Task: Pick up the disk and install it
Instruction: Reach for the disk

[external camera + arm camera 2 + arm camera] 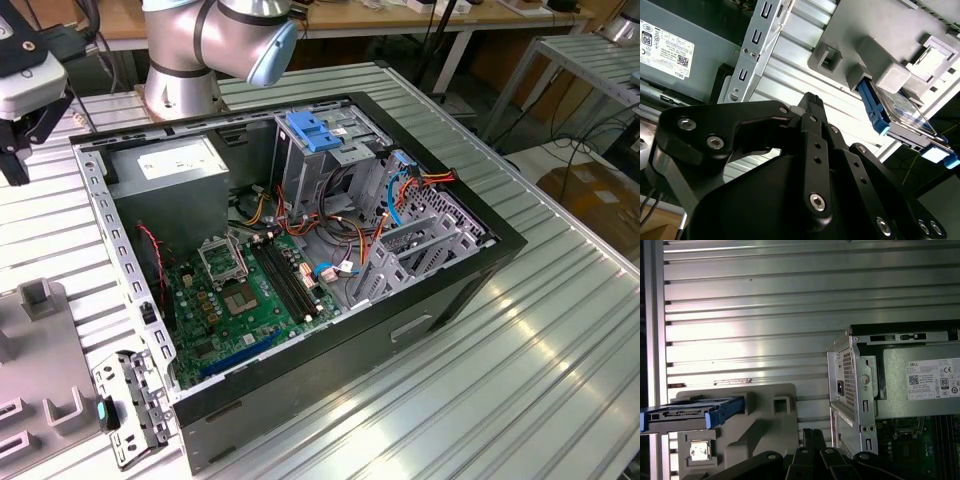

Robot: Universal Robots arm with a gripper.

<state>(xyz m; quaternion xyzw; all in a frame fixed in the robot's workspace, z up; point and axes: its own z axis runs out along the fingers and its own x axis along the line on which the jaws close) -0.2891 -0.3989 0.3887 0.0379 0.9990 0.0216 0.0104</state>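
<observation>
Disk (875, 112) of grey metal in blue rails sits propped in grey plastic stand (865, 22) for grasping, black gripper (812, 100) nearby closed, empty.

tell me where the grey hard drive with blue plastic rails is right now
In the first wrist view, the blue-railed grey disk sits in the grey plastic holder on the ribbed metal table, outside the open computer case.

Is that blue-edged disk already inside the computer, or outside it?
Out. In the first wrist view the disk sits in a grey holder on the table, beside the computer case.
</observation>
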